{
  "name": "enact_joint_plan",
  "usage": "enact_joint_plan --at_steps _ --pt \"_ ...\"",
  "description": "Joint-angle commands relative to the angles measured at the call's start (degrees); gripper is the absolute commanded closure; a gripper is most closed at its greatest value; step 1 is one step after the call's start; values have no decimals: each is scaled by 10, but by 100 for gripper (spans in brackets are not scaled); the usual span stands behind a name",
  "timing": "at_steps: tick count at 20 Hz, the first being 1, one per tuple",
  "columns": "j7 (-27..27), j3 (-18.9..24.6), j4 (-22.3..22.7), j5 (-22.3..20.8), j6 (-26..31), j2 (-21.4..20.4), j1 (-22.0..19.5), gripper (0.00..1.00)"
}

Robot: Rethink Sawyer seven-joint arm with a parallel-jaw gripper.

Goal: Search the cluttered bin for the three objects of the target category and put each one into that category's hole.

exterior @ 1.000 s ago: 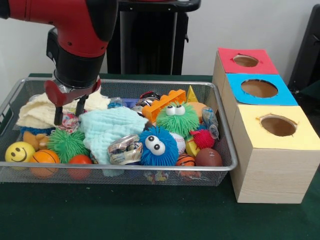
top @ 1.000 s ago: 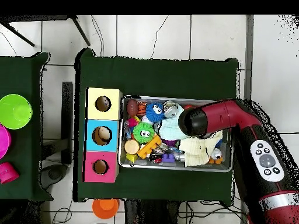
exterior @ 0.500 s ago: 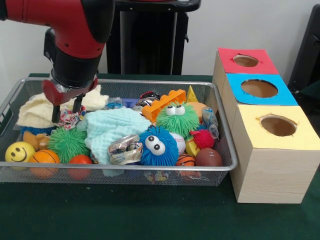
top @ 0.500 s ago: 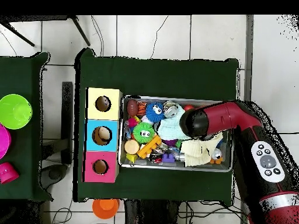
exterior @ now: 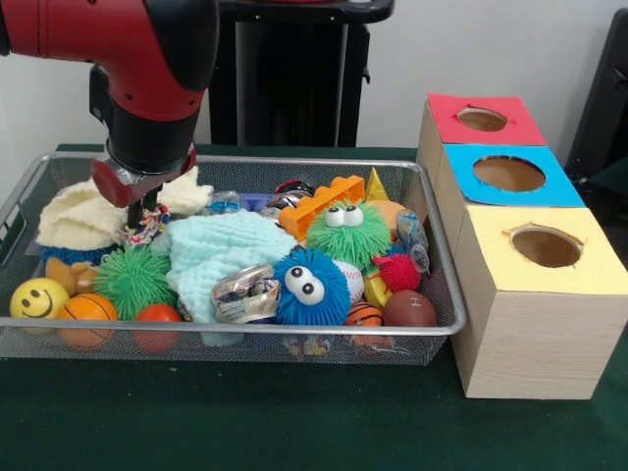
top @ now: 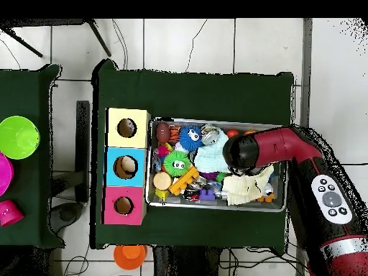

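At the front of the wire bin point(exterior: 235, 339) lie one smiley ball point(exterior: 37, 297) and two orange balls point(exterior: 88, 312). Behind them, the gripper point(exterior: 147, 209) pinches one printed cloth bundle point(exterior: 144, 228). Three boxes stand alongside; the yellow-ringed hole point(exterior: 546, 246) is nearest.

Printed cloth bundle point(exterior: 143, 228) in mesh bin point(exterior: 294, 341), yellow-ringed hole point(exterior: 546, 246)
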Motion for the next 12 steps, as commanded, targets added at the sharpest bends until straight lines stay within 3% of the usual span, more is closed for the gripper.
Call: enact_joint_plan --at_steps 1,8,12 --pt "-191 6 39 20 72 41 -13 100" --pt "-178 19 51 36 29 28 -27 100" --pt "-183 64 105 92 2 -40 -71 100"
